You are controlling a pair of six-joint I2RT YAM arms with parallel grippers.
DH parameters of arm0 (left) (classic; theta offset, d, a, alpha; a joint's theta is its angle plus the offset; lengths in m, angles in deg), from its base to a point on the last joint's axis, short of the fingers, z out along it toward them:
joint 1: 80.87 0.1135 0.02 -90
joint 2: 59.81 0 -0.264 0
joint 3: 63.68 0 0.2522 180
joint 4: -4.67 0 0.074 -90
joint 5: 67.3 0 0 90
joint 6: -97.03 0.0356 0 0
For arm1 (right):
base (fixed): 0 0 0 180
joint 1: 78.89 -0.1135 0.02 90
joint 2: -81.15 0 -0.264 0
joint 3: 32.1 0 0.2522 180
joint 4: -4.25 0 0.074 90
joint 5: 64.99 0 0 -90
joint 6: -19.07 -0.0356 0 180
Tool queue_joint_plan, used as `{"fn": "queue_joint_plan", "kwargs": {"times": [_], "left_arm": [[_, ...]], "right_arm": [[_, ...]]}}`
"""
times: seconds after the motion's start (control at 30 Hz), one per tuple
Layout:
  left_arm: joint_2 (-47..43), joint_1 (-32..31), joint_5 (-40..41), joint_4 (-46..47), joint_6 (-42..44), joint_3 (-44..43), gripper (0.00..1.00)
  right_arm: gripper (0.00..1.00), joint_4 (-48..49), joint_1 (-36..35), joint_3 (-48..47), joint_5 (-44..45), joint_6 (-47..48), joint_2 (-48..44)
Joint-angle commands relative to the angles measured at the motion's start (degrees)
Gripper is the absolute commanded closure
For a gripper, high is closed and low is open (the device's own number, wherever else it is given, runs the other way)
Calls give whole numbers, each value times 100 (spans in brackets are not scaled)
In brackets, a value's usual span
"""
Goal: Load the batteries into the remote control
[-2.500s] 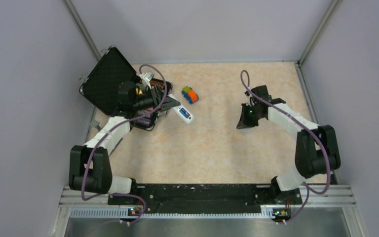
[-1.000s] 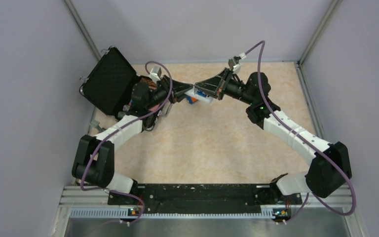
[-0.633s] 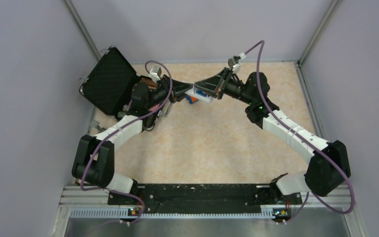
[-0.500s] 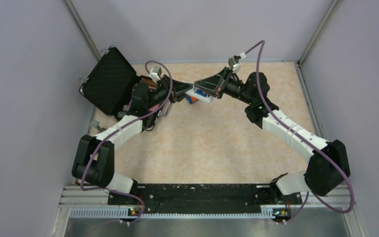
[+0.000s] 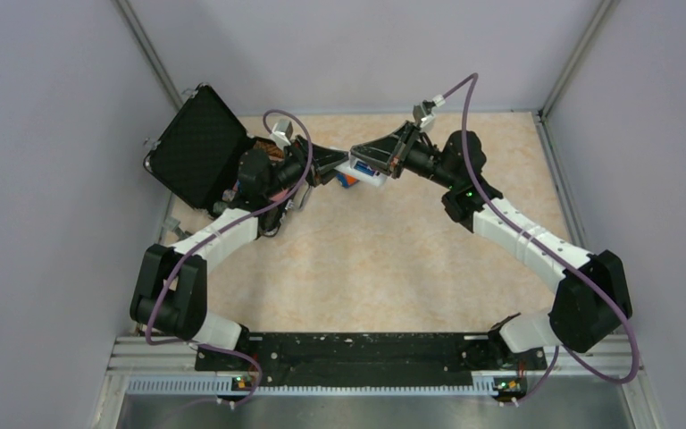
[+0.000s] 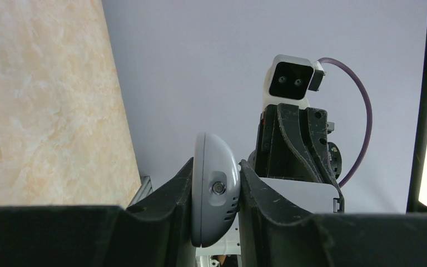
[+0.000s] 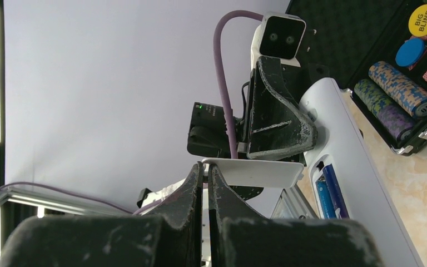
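Closure of the battery bay looks to be the step in hand; the remote control [image 7: 361, 178] is held up off the desk [image 5: 366, 268], toward its far side and just right of the open black case [image 5: 198, 147], with the two arms meeting at it from either side; the left pincer [image 6: 216, 167] is clamped narrow on the remote's rounded end, a finger pressed to each flank; the right pincer [image 7: 205, 171] is pinched almost flat on a thin white plate, which I take for the battery cover [image 7: 256, 172]; in the right wrist view the bay lies open and the batteries [image 7: 328, 196] sit side by side inside it, two blue cylinders lengthwise, apparently seated; the cover's far lip is close by the bay's upper end, touching or not I cannot say; the next move, as I judge it, calls for the right arm to lay the cover along the remote's back, line its lip with the bay's edge and press it home while the left steadies the handset against the push; a skewed plate would likely jam; as for writing, a yellow disc [image 7: 425, 19] in the case can be read, "BIG BLIND" in black; one of the striped chip stacks [image 7: 401, 89] below it shows "10" on its end, and no brand shows on the remote or the batteries.
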Motion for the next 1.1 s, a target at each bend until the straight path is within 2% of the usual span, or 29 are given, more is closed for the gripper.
{"fn": "queue_joint_plan", "kwargs": {"times": [0.0, 0.87, 1.07], "left_arm": [[-44, -16, -71, 396, 59, -157, 100], [-133, -20, -75, 415, -25, -112, 100], [-102, -19, -83, 510, -92, -116, 100]], "right_arm": [[100, 287, -67, 9, 81, 49, 35], [100, -5, -68, 399, 191, 101, -10], [92, -333, -62, 593, 261, 86, -265]]}}
